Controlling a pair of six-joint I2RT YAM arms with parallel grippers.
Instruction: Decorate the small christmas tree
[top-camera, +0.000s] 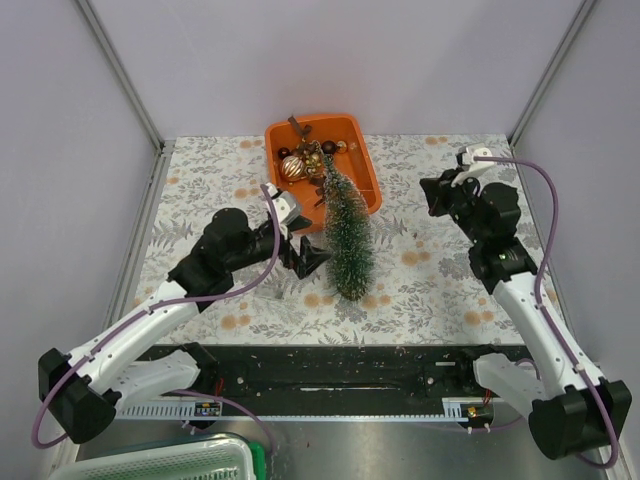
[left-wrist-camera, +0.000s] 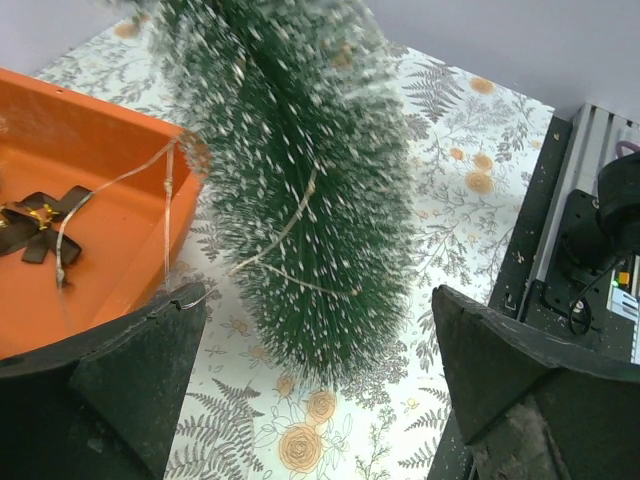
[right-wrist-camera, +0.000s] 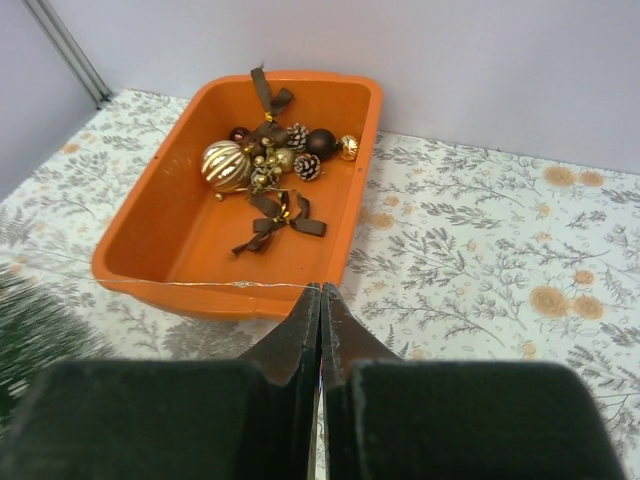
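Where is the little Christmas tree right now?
In the top view the small christmas tree is mid-table, its tip by the orange tray, just right of the left pincer.

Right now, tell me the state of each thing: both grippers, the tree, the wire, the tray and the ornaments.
left gripper: open, flanking the tree's lower part, not touching.
right gripper: shut on thin gold wire.
small christmas tree: wide end down, wire looped around it; upright or leaning unclear.
thin gold wire: pulled straight at the right gripper.
orange tray: holding the ornaments.
ornaments: bunched at the tray's back end, unhung.
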